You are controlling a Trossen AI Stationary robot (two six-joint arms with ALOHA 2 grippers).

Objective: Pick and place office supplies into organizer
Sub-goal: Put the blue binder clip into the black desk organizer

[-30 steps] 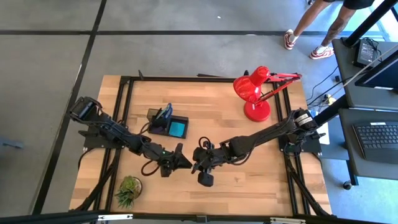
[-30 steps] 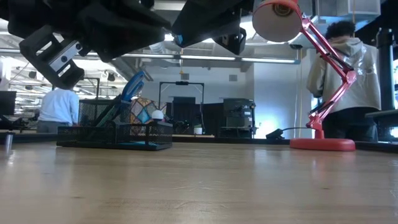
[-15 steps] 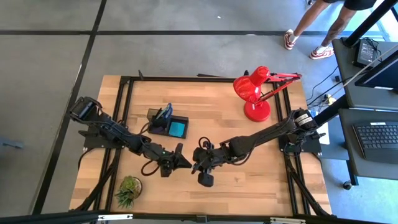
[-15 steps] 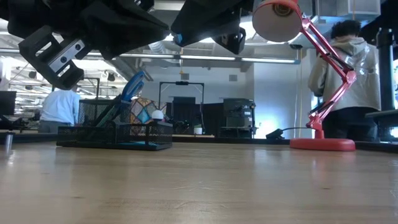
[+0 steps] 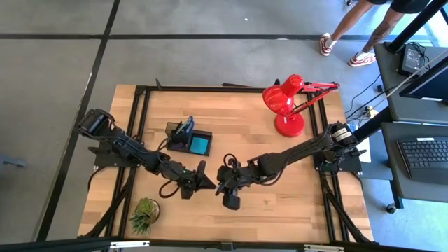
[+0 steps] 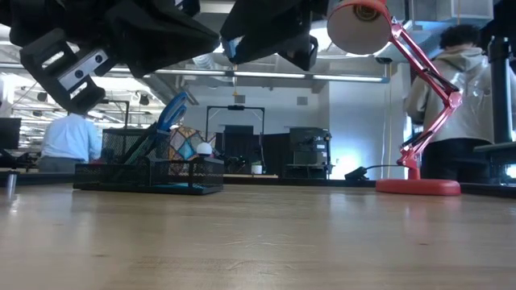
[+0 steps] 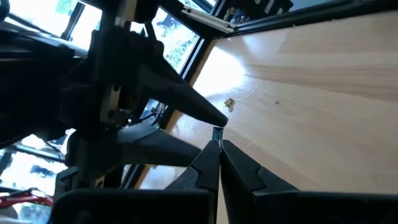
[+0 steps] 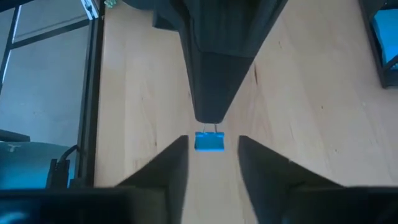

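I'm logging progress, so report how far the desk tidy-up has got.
Done: blue-handled scissors and a cyan sticky-note pad sit in the black organizer. In hand: the left gripper pinches a small blue binder clip mid-table, between the right gripper's parted fingers. Left: carrying that clip to the organizer.

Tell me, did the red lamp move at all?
No. The red lamp sits in the same spot by the table's far right corner as before, its base unmoved a short way in from the black frame.

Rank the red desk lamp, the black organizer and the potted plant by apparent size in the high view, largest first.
1. Red desk lamp
2. Black organizer
3. Potted plant; its size looks close to the organizer's, so this order is unsure.
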